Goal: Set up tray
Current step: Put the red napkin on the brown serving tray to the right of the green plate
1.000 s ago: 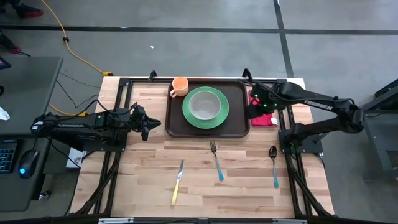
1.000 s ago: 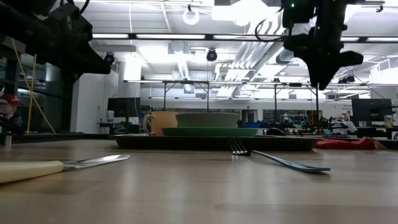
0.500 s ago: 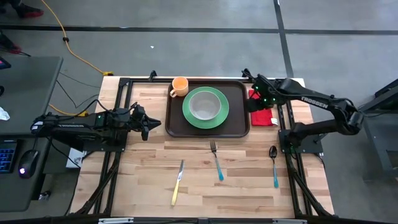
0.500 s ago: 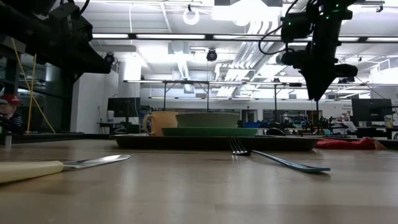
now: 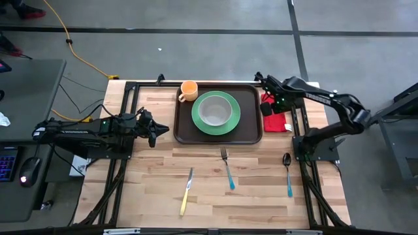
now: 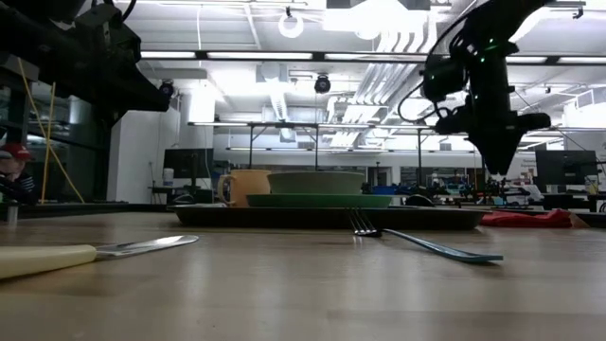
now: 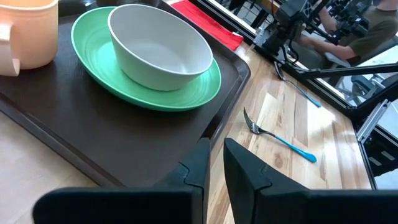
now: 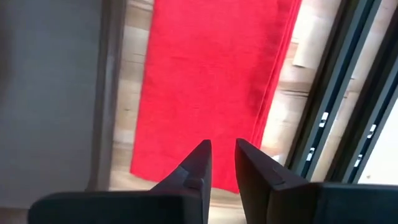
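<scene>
The dark brown tray point(image 5: 251, 130) lies at the table's far middle. On it stand a green plate point(image 5: 230, 124) with a white bowl point(image 5: 214, 112) and an orange cup point(image 5: 189, 90). A red napkin point(image 8: 211, 81) lies flat on the wood just right of the tray. My right gripper point(image 8: 222, 152) points down above the napkin point(image 5: 279, 121), clear of it in the low view point(image 6: 499, 170), with a narrow gap between its fingers. My left gripper point(image 7: 216, 149) point(image 5: 155, 130) waits left of the tray, fingers slightly apart and holding nothing.
A blue-handled fork point(image 5: 227, 168), a spoon point(image 5: 287, 173) and a yellow-handled knife point(image 5: 187, 190) lie on the bare wood nearer the front edge. A black frame rail point(image 8: 339, 106) runs along the napkin's outer side.
My right gripper has come down toward the red napkin and drifted a little toward the table's far edge, its arm swinging with it. The tray and everything on it have stayed put.
</scene>
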